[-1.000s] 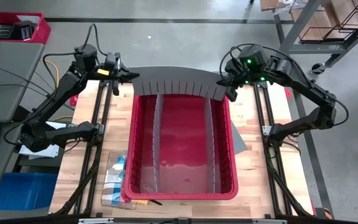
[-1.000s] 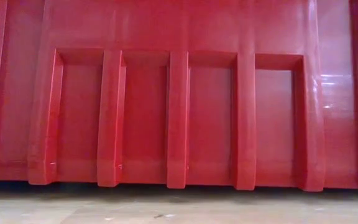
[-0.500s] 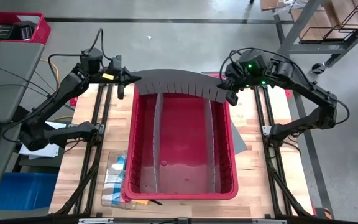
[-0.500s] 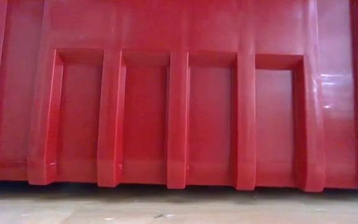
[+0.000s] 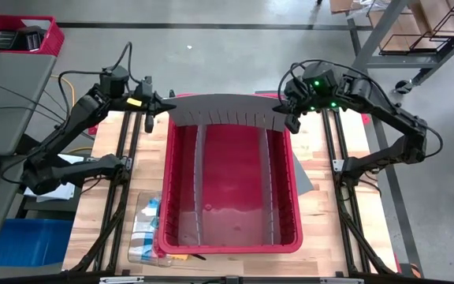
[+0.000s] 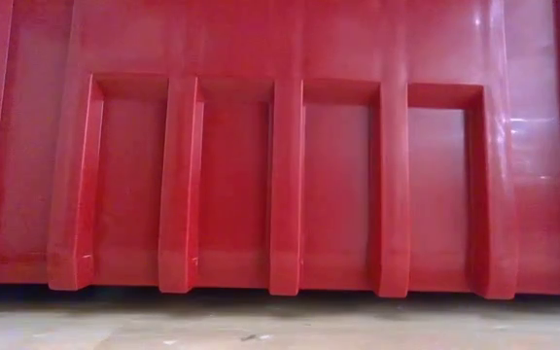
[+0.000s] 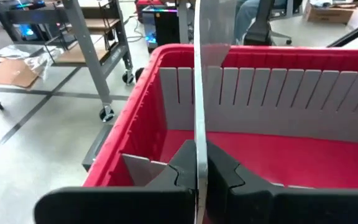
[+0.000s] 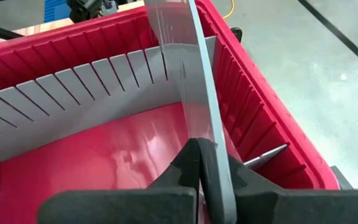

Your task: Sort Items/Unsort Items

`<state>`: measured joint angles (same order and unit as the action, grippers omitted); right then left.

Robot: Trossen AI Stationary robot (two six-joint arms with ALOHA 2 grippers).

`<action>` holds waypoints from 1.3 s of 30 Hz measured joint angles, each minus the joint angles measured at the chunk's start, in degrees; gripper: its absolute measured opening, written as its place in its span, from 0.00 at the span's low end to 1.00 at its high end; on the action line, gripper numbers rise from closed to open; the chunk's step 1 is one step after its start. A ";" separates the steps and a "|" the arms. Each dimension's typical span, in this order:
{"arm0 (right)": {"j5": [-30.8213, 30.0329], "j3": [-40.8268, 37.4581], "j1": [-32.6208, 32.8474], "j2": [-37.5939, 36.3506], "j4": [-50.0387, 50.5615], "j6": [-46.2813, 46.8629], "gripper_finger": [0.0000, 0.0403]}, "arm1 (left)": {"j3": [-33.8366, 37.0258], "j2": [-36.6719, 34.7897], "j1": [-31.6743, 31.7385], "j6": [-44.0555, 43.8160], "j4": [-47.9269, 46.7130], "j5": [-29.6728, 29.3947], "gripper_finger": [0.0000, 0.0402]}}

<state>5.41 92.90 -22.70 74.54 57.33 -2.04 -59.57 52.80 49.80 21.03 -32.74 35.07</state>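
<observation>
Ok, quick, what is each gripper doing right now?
Left gripper: shut on the slotted gray divider, left end.
Right gripper: shut on the divider's right end.

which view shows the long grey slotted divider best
The high view: the long grey slotted plastic divider spans the large red plastic bin's far end, bowed, the left tool and right tool each clamping an end. Wrist views show it edge-on; the low view shows none.

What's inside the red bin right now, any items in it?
The red bin holds two long grey dividers running its length; the compartments between look bare. Both hands, left hand and right hand, grip a slotted grey divider that bows over the far end, hiding the floor beneath it.
</observation>
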 joint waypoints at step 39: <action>-10.55 0.04 2.86 0.81 4.75 -6.73 0.00 | 0.00 0.17 -1.92 3.41 -5.29 -3.61 0.00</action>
<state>-5.15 92.95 -19.84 75.35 62.08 -8.77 -59.57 52.97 47.88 24.43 -38.03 31.46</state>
